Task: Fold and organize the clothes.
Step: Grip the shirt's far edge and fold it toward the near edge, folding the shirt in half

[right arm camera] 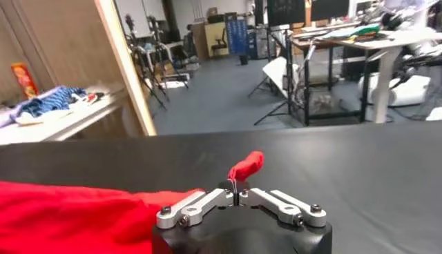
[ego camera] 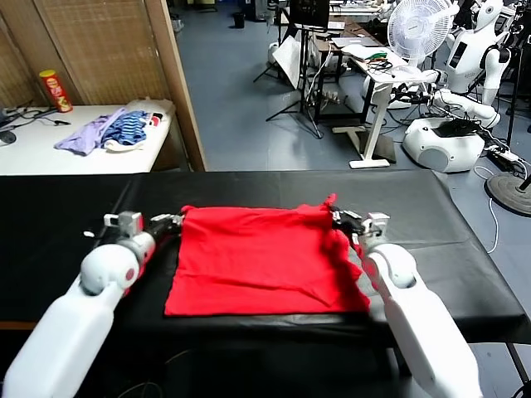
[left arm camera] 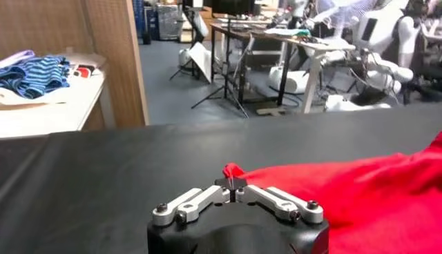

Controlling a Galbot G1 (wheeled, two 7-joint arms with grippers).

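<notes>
Here, left pincer (left arm camera: 232,183) and right pincer (right arm camera: 236,188) each clamped on red T-shirt (ego camera: 261,261) corners, print hidden.

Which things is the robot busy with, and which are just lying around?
Busy with:
red T-shirt, spread on the black table
left gripper, pinching its far left corner
right gripper, pinching its far right corner

Just lying around:
lilac and striped clothes heap
crisp can
white fan

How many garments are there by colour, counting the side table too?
Red: 1, the T-shirt on the black table
Lilac: 1, on the white table
Blue-striped: 1, heaped beside it
Total: 3
</notes>
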